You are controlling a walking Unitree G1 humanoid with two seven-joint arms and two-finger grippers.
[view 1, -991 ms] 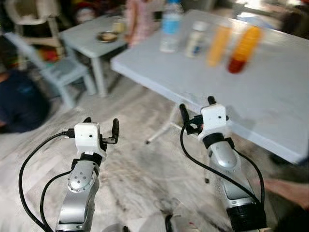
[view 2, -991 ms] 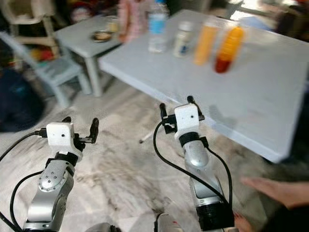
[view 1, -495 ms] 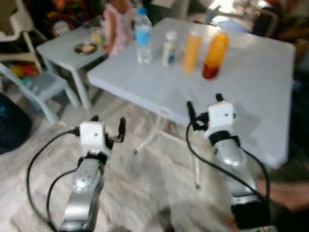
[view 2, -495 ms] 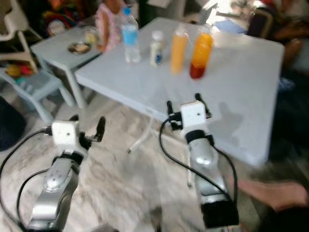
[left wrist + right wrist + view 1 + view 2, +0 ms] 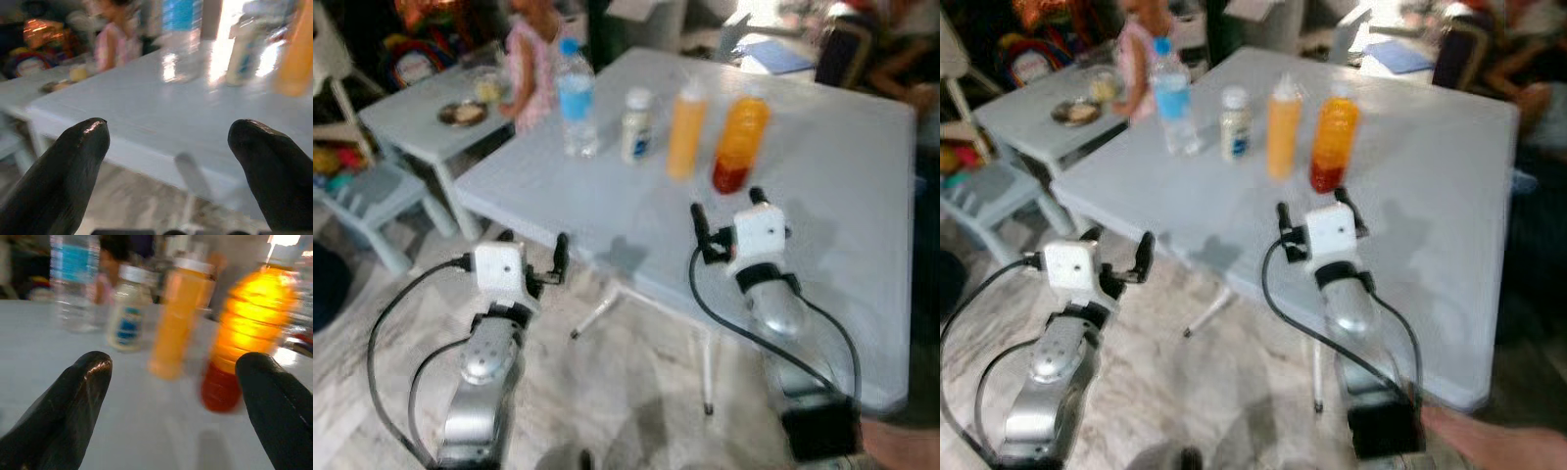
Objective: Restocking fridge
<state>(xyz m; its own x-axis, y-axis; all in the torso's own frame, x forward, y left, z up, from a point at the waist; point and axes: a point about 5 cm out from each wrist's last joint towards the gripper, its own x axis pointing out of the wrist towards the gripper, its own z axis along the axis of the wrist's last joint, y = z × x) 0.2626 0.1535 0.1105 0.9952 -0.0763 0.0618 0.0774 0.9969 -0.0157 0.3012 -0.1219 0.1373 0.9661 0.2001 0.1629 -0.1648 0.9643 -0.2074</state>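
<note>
Four containers stand upright in a row on the pale table (image 5: 822,186), long axes vertical, caps up: one water bottle (image 5: 576,98) with a blue label, one small white jar (image 5: 637,125), one slim orange bottle (image 5: 685,129), and one rounder orange bottle (image 5: 739,144) with a red base. The right gripper (image 5: 724,211) hovers over the table just before the rounder bottle, fingers spread wide, holding nothing. The left gripper (image 5: 530,253) hangs at the table's near edge, also wide open and empty. A smaller table (image 5: 401,117) and a chair (image 5: 367,191) stand to the left.
</note>
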